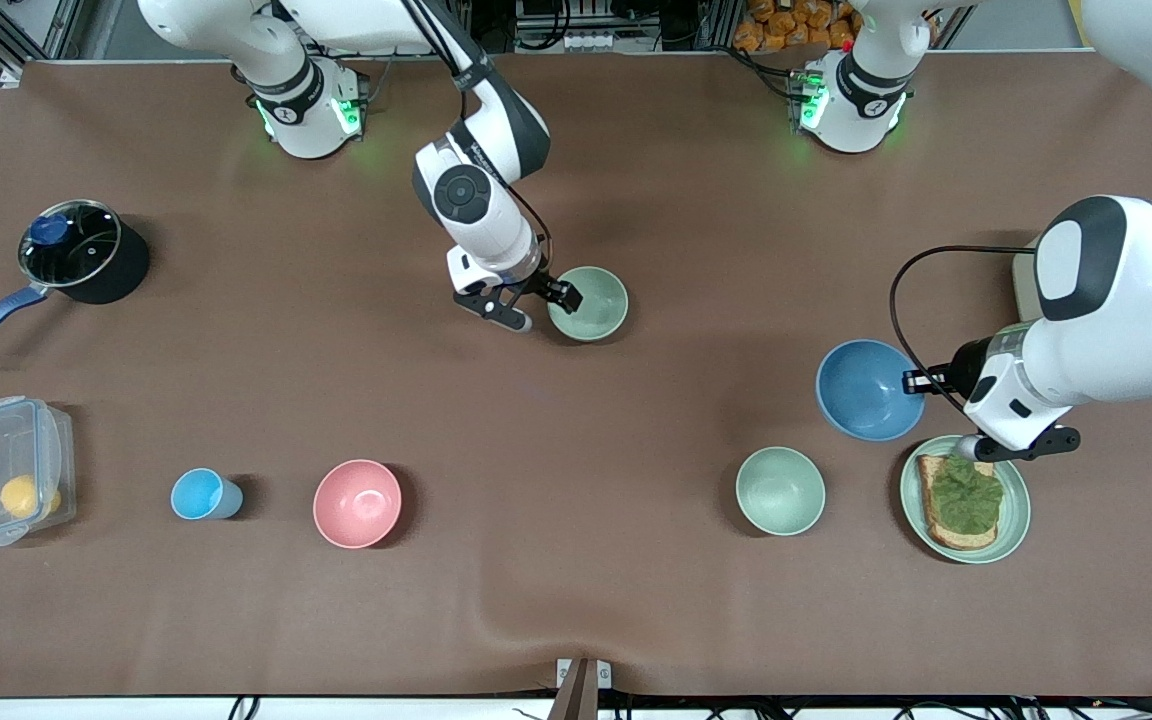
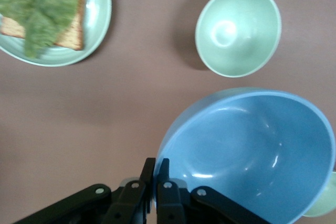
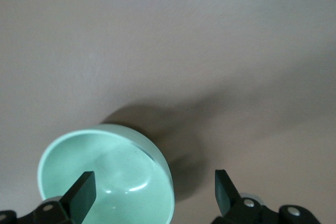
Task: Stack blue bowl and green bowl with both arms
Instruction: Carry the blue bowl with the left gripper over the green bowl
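While the left gripper (image 1: pixel 921 380) is pinching the rim of the blue bowl (image 1: pixel 868 389) between closed fingers, the bowl is hanging tilted in the air over the brown table (image 1: pixel 636 600), toward the left arm's end. In the left wrist view, the fingers (image 2: pixel 161 192) are clamping the blue rim, and the glossy inside of the bowl is spreading away from them. Below it, a paler mint bowl (image 1: pixel 780 490) is sitting on the table, beside a green plate (image 1: pixel 1014 520) carrying toast.

Near the middle of the table, the right gripper (image 1: pixel 536 303) is hovering with its fingers spread wide at the rim of the green bowl (image 1: pixel 590 303). One finger (image 3: pixel 81 195) is reaching over the bowl's hollow, and the other is hanging outside the rim. The green bowl is resting upright on the table, well apart from the blue bowl.
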Motion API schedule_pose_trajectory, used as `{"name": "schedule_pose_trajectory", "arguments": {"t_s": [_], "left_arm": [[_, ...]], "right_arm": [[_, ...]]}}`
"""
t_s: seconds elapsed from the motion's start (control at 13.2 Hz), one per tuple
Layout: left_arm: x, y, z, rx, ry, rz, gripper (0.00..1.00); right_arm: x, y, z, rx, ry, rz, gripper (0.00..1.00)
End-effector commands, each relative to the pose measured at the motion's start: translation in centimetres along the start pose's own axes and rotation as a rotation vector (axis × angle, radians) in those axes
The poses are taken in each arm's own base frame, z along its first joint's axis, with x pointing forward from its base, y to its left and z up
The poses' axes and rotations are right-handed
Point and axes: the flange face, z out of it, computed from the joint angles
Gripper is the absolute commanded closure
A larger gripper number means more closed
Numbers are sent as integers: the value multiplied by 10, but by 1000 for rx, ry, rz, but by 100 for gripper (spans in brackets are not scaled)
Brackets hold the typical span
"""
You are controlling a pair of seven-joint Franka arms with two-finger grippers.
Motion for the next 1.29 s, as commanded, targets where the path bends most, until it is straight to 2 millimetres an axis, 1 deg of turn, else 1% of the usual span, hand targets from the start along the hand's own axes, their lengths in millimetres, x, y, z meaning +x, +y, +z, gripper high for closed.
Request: {"name": "schedule_pose_trajectory", "arguments": {"t_s": [0.0, 0.15, 0.3, 0.38, 0.45, 0.53, 0.68, 0.76, 0.83, 0.91, 0.98, 1.06, 1.13, 1.21], "left_arm": [[-12, 22, -2, -62, -30, 18, 100], [-18, 47, 5, -103, -49, 27, 100], [-26, 74, 19, -94, -70, 57, 100], [-32, 90, 26, -85, -79, 70, 100], [-36, 95, 32, -80, -83, 58, 100], [-43, 106, 42, -71, -83, 64, 100], [-55, 127, 57, -49, -88, 71, 100], [-67, 146, 65, -32, -99, 61, 100], [-73, 157, 73, -22, -101, 29, 100], [-83, 172, 84, -15, -96, 12, 100], [-88, 180, 91, 9, -86, -1, 100], [-93, 188, 101, 21, -82, -11, 100], [-102, 197, 113, 26, -80, -17, 100], [-108, 205, 122, 25, -70, -31, 100]], "right_arm": [[11, 1, -26, 10, -15, 188, 0], [36, 8, -30, 17, -17, 296, 0], [67, 21, -38, 32, -36, 422, 0], [79, 27, -38, 33, -81, 492, 0], [91, 32, -35, 51, -137, 573, 0], [88, 32, -31, 67, -179, 593, 0], [94, 38, -20, 72, -211, 625, 0], [94, 38, -12, 84, -237, 663, 0], [96, 38, -3, 96, -264, 685, 0], [99, 42, 5, 111, -287, 660, 0], [100, 44, 11, 145, -331, 670, 0], [96, 46, 24, 155, -358, 673, 0], [99, 48, 29, 158, -363, 681, 0], [102, 49, 28, 160, -367, 687, 0]]}}
